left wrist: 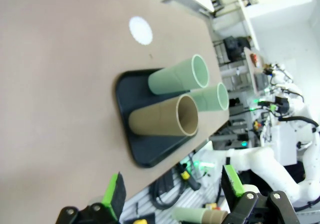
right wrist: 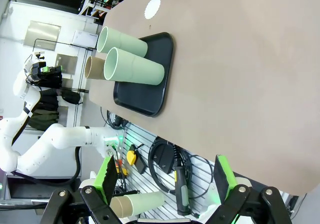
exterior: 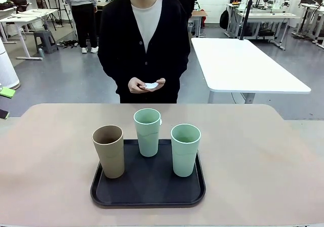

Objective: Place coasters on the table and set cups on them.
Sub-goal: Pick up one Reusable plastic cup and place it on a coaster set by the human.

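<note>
Three cups stand on a black tray [exterior: 147, 190] on the beige table [exterior: 253, 156]: a tan one [exterior: 109, 151] at the left, a mint one [exterior: 147, 131] at the back and a mint one [exterior: 185, 149] at the right. One white coaster [left wrist: 140, 30] lies on the table beyond the tray, and only its edge [exterior: 160, 121] peeks out behind the back cup. The person holds more white coasters [exterior: 150, 85] in both hands. My left gripper [left wrist: 173, 191] and right gripper [right wrist: 165, 179] hang open and empty off the table's near edge, well short of the tray [right wrist: 137, 99].
A white table [exterior: 243, 60] stands behind the person at the right. Below the near table edge are cables and spare stacked cups [right wrist: 137, 203]. Bare tabletop lies on both sides of the tray [left wrist: 127, 91].
</note>
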`<state>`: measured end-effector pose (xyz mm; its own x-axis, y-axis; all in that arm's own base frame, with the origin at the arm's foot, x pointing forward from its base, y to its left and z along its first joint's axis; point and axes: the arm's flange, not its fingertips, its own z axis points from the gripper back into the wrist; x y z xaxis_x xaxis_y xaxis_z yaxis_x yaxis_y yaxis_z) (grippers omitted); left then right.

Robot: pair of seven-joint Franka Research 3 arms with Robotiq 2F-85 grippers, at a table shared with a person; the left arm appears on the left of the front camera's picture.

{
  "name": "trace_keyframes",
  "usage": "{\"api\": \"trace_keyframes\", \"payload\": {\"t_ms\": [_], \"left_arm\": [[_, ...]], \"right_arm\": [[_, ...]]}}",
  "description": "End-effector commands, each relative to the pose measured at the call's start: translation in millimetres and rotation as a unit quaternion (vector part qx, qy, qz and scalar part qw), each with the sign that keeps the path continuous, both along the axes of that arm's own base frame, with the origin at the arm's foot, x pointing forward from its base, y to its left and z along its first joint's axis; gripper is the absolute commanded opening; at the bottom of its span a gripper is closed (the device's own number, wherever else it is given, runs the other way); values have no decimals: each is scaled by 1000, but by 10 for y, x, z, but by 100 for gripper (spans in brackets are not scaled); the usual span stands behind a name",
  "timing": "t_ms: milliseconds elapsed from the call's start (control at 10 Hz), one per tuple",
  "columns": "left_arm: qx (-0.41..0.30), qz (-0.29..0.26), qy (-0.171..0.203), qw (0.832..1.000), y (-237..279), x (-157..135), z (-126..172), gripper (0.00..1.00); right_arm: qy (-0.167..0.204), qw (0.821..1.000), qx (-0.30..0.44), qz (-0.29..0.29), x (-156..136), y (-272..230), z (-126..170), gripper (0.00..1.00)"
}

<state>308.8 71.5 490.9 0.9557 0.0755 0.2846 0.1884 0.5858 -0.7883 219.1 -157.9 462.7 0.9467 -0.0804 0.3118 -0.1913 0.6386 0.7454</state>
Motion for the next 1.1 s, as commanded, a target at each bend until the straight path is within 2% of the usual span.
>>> {"api": "trace_keyframes", "payload": {"t_ms": [0, 100, 200, 300, 500, 600, 900, 1000], "left_arm": [[89, -131, -111, 981, 18, 9, 193, 100], [182, -197, -188, 945, -43, 121, 380, 100], [266, -217, -227, 911, -149, 265, 499, 100], [309, -260, -260, 877, -287, 394, 579, 100], [382, -369, -320, 785, -681, 475, 492, 100], [387, -417, -318, 759, -856, 466, 406, 100], [366, -499, -289, 730, -1060, 483, 352, 100], [331, -525, -290, 729, -1094, 462, 348, 100]], "right_arm": [[-7, 1000, 8, 6, 13, -9, -1, 100], [-7, 1000, 8, 6, 13, -9, -1, 100], [-7, 1000, 8, 6, 13, -9, -1, 100], [-7, 1000, 8, 6, 13, -9, -1, 100], [-7, 1000, 8, 6, 13, -9, -1, 100], [-7, 1000, 8, 6, 13, -9, -1, 100], [-7, 1000, 8, 6, 13, -9, -1, 100], [-7, 1000, 8, 6, 13, -9, -1, 100]]}}
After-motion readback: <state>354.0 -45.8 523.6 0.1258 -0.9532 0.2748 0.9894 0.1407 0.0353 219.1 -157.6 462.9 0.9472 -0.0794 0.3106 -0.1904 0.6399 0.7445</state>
